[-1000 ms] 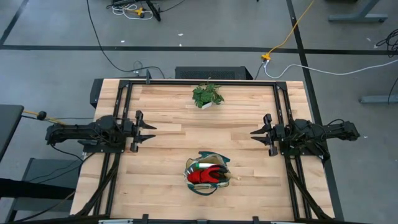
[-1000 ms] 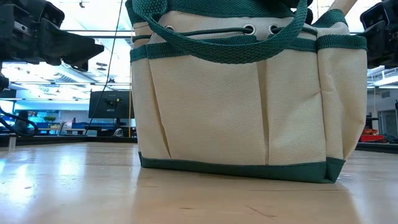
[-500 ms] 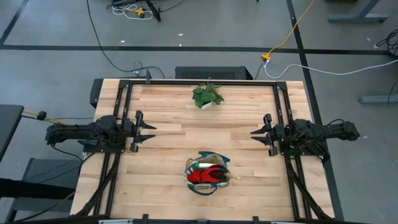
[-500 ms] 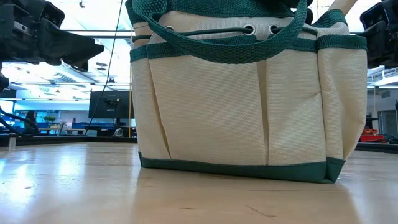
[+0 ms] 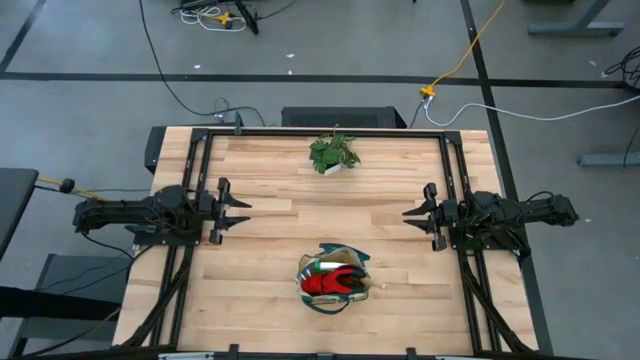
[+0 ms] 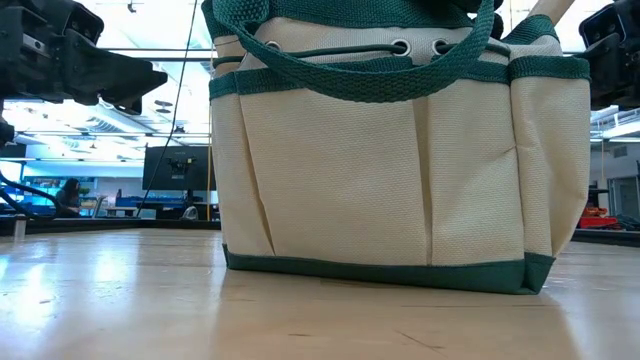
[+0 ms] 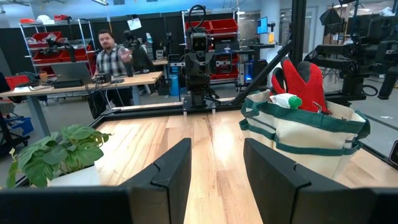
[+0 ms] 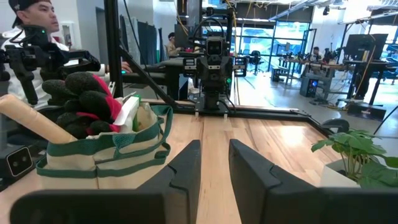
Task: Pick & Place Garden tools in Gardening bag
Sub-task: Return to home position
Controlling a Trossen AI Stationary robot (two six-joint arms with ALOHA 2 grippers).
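Observation:
The beige gardening bag (image 5: 333,281) with green trim stands on its base near the table's front middle; it fills the low view (image 6: 400,160). Red-and-black gloves (image 7: 303,79) and the green spray bottle's white nozzle (image 7: 285,99) stick out of its top; a pale wooden handle (image 8: 31,119) leans out too. Shears and rake do not show. My left gripper (image 5: 243,211) is open at the table's left side, above the table. My right gripper (image 5: 410,215) is mostly shut at the right side, also empty. Both point toward the table's middle.
A leafy potted plant (image 5: 334,154) stands at the table's far middle. A black frame (image 5: 320,132) runs around the tabletop. Bare wood lies between the two grippers. People show in the room beyond the table.

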